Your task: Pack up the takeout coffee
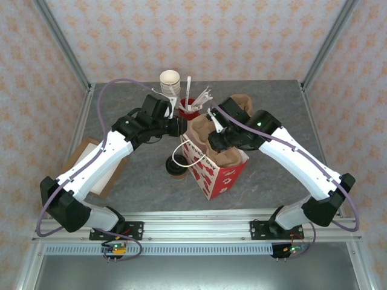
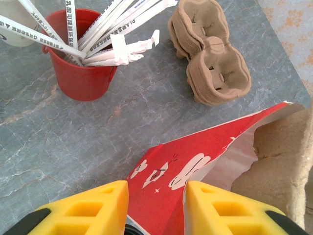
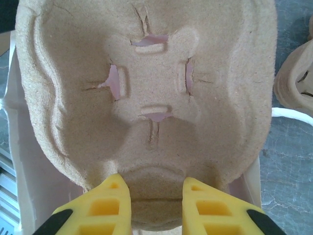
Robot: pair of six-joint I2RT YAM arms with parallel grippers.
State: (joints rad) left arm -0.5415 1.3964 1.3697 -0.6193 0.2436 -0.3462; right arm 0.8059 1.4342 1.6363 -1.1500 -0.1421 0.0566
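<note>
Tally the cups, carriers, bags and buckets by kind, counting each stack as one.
Red paper bag: 1
Red bucket: 1
Lidded coffee cup: 1
Stack of cream cups: 1
Stack of pulp carriers: 1
Single pulp carrier: 1
Total: 6

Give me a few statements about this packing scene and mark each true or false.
1. The right hand grips a pulp carrier. True.
2. The coffee is inside the bag. False: it stands on the table, beside the bag.
3. The red bucket holds wrapped straws. True.
4. The left hand is at the cup stack. False: it straddles the bag's rim.
</note>
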